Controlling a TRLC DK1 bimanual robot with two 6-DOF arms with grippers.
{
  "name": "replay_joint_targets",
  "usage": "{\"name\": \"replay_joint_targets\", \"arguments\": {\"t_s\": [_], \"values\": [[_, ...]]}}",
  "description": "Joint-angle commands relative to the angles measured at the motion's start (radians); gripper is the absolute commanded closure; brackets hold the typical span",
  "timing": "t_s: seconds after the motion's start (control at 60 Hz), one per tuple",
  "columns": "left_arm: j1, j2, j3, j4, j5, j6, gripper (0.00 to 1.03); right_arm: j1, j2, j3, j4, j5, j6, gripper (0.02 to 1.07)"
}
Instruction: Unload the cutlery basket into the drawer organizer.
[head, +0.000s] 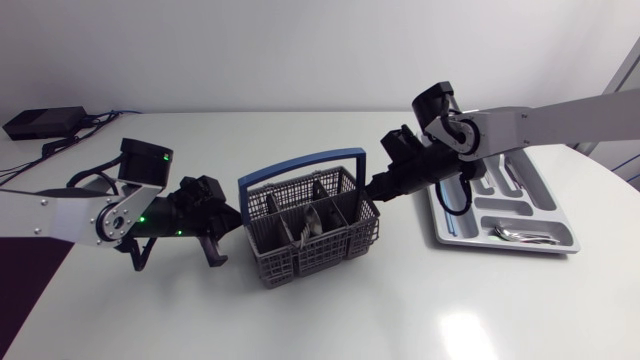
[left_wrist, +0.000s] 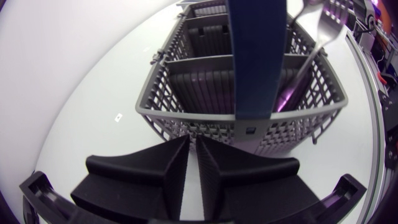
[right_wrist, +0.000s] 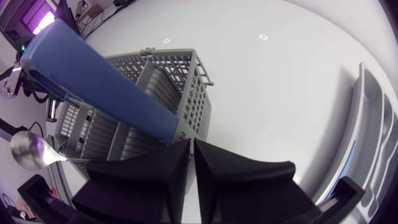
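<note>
Both the left gripper (left_wrist: 193, 142) and right gripper (right_wrist: 191, 144), closed and empty, flank the cutlery basket (head: 300, 245), likely bracing it; a spoon (right_wrist: 28, 152) remains inside.

The cutlery basket (head: 310, 225) is grey with little holes all over, and its handle (head: 300, 165) is blue. The drawer organizer (head: 540, 190) is light grey. My left claw (left_wrist: 193, 154) and right claw (right_wrist: 191, 152) are black.
</note>
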Motion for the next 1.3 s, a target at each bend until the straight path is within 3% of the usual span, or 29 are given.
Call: {"name": "replay_joint_targets", "arguments": {"t_s": [0.0, 0.367, 0.5, 0.617, 0.783, 0.867, 1.0, 1.167, 1.283], "values": [[-0.005, 0.071, 0.070, 0.031, 0.012, -0.031, 0.89, 0.026, -0.034, -0.065, -0.001, -0.043, 0.027, 0.94], [-0.005, 0.206, 0.221, 0.034, 0.012, -0.048, 0.88, 0.037, -0.079, -0.144, 0.030, 0.021, 0.061, 0.94], [0.034, 0.199, 0.208, 0.031, 0.012, -0.043, 0.80, 0.034, -0.112, -0.176, 0.044, 0.057, 0.060, 0.94], [0.084, 0.110, 0.144, 0.029, 0.012, -0.038, 0.65, 0.009, -0.160, -0.219, 0.055, 0.083, 0.050, 0.92], [0.122, -0.137, 0.017, -0.019, 0.012, -0.024, 0.55, 0.003, -0.253, -0.294, 0.058, 0.117, 0.023, 0.58], [0.119, -0.265, -0.008, -0.106, 0.012, -0.026, 0.55, 0.003, -0.295, -0.317, 0.053, 0.121, 0.014, 0.50], [0.014, -0.478, -0.040, -0.259, -0.003, -0.071, 0.55, 0.003, -0.372, -0.352, 0.042, 0.121, 0.009, 0.40], [-0.215, -0.558, -0.017, -0.362, -0.149, -0.176, 0.55, 0.003, -0.448, -0.381, 0.009, 0.121, 0.009, 0.34], [-0.319, -0.559, -0.005, -0.387, -0.213, -0.215, 0.55, -0.005, -0.503, -0.392, -0.022, 0.121, 0.006, 0.29]]}}
